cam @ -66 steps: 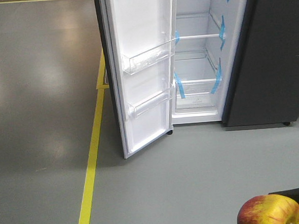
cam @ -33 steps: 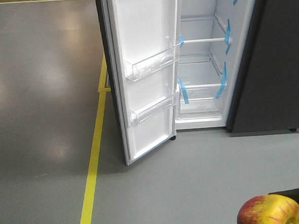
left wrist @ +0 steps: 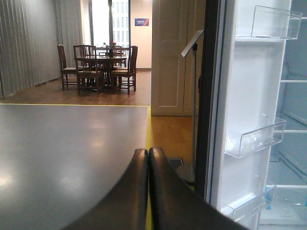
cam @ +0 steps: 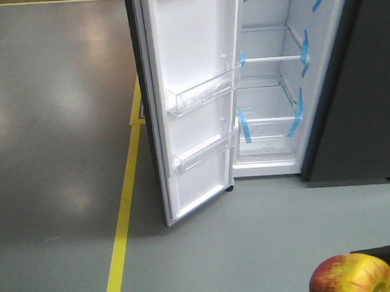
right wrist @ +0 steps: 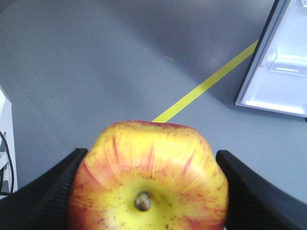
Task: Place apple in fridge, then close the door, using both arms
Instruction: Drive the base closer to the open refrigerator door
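Found apple (right wrist: 146, 158) clamped in right gripper (right wrist: 148, 191), held low and well short of the fridge (cam: 270, 82). Noted left gripper (left wrist: 147, 160) pressed together, empty. Recorded door (cam: 197, 119) standing wide open. Judged early stage: placing inside and shutting door both outstanding.

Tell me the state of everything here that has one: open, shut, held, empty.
door, open wide
fridge, open, visible shelves bare
door bins, look empty
apple, held in the right claw, not yet in the fridge
right claw, shut on the apple
left claw, shut, holding nothing
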